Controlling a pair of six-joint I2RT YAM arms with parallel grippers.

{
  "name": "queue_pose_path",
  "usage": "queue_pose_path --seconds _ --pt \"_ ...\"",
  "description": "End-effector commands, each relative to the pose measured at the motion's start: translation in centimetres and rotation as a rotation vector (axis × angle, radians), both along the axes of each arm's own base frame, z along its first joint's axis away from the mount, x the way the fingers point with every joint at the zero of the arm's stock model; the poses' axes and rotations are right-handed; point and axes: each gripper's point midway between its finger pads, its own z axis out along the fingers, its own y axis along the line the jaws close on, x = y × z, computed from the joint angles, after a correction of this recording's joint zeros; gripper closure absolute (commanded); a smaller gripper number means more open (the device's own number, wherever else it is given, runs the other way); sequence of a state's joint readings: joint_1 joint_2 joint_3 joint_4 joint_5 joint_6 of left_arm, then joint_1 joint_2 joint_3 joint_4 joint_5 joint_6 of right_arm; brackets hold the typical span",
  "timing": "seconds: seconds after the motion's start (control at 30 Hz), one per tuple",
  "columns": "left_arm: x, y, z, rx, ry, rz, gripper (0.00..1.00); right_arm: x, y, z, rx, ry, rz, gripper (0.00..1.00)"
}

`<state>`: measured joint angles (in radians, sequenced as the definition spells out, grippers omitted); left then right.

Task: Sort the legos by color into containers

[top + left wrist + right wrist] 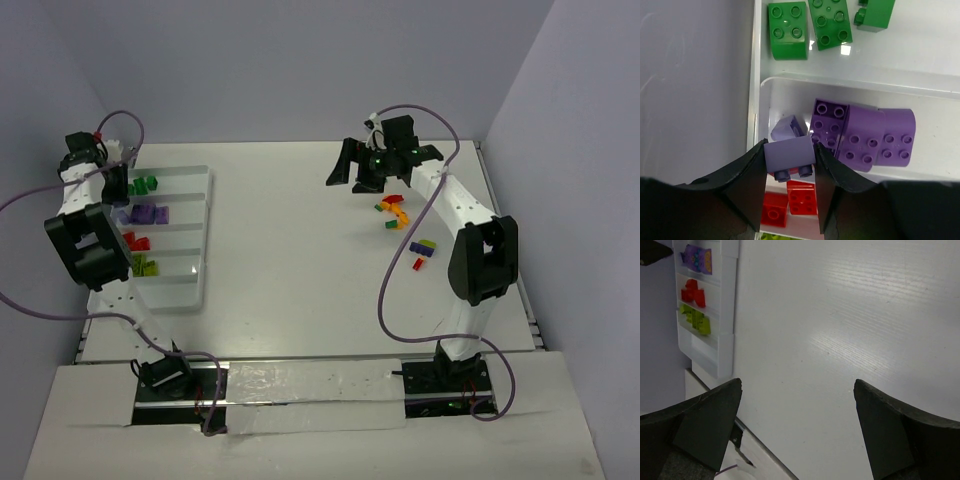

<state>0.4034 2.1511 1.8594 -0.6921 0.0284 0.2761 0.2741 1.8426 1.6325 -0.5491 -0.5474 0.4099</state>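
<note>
tray [185, 182]: white, translucent
upper legos [788, 31]: dark green, seen at the top of the frame
middle legos [865, 142]: purple
pale brick [789, 154]: lavender, lighter than its neighbours
lower legos [801, 197]: red
lime legos [696, 321]: yellow-green, upper left
loose legos [393, 216]: orange, red, green and purple, mixed, right of centre
table [300, 250]: white

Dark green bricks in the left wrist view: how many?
3, in the top compartment: left brick, middle brick, right brick, partly out of frame; others may be hidden.
</note>
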Motion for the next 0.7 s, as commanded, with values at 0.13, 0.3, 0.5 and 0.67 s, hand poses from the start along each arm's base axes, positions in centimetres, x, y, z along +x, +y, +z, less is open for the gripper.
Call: queue_pose_path --seconds 0.13,0.3,0.5,0.67 --pt "2.7 1.9 0.6 0.047 -0.056 0.009 0.78 0.5 0.2 0.5 0.019 -0.010 0.017 0.00" --pt "3.5 2.2 0.2 0.050 -0.059 0.012 0.69 0.5 0.3 0.1 0.021 0.004 0.022 0.00" --pt "3.8 2.4 -0.2 0.048 -0.054 0.013 0.52 0.4 0.3 -0.3 0.020 0.011 0.025 0.00" --pt "3.9 2.2 -0.2 0.043 -0.049 0.012 0.43 0.4 0.3 -0.2 0.023 0.010 0.032 0.00"
